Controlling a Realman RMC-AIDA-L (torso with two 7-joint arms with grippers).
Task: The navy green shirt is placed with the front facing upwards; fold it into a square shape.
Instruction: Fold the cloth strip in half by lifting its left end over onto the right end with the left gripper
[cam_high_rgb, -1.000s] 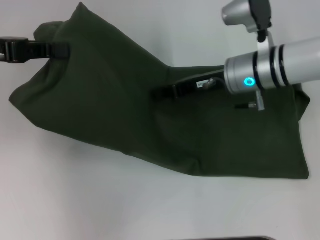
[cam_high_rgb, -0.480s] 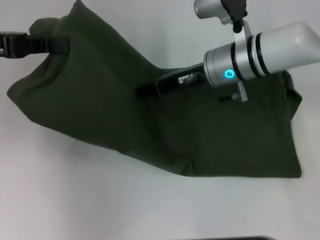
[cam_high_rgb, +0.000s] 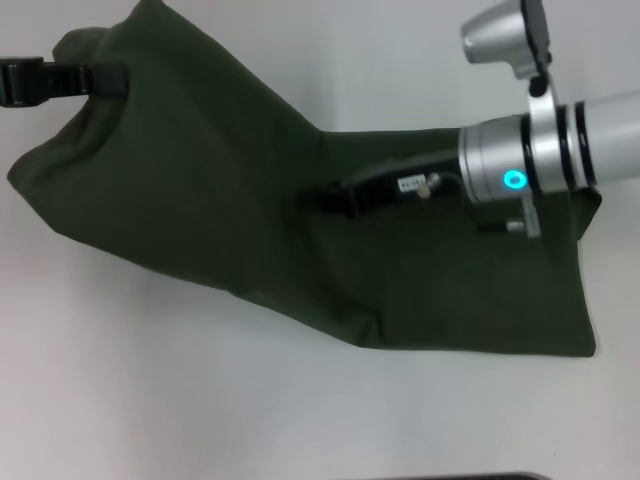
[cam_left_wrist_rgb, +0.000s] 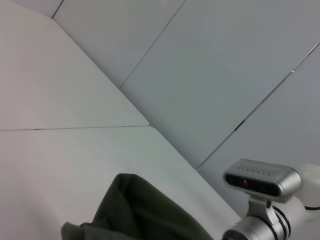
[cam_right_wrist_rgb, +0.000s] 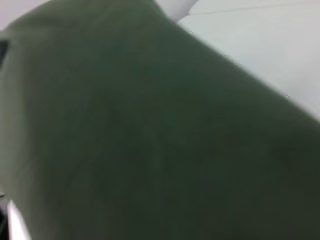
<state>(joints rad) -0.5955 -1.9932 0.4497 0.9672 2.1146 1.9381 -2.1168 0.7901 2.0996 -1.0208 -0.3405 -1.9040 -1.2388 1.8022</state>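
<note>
The navy green shirt (cam_high_rgb: 200, 190) lies across the white table, plain dark cloth showing and no lettering visible. Its left end is raised, and my left gripper (cam_high_rgb: 112, 79) is shut on the cloth at the upper left. My right gripper (cam_high_rgb: 335, 196) reaches in from the right and is shut on a fold at the shirt's middle, its fingertips buried in the cloth. From there the right half of the shirt lies flat out to the right edge. The right wrist view is filled with the shirt (cam_right_wrist_rgb: 150, 130). In the left wrist view a bunched edge of the shirt (cam_left_wrist_rgb: 145, 210) shows.
White table (cam_high_rgb: 200, 400) surrounds the shirt in front and to the left. The right arm's silver forearm with a lit ring (cam_high_rgb: 515, 180) hangs over the shirt's right part. A dark strip (cam_high_rgb: 450, 477) shows at the table's near edge. A wall stands behind the table (cam_left_wrist_rgb: 225, 75).
My right gripper swung left with the fold, then came back right and slightly lower. The shirt's right edge shifted with it. The left gripper rose a little with its corner.
</note>
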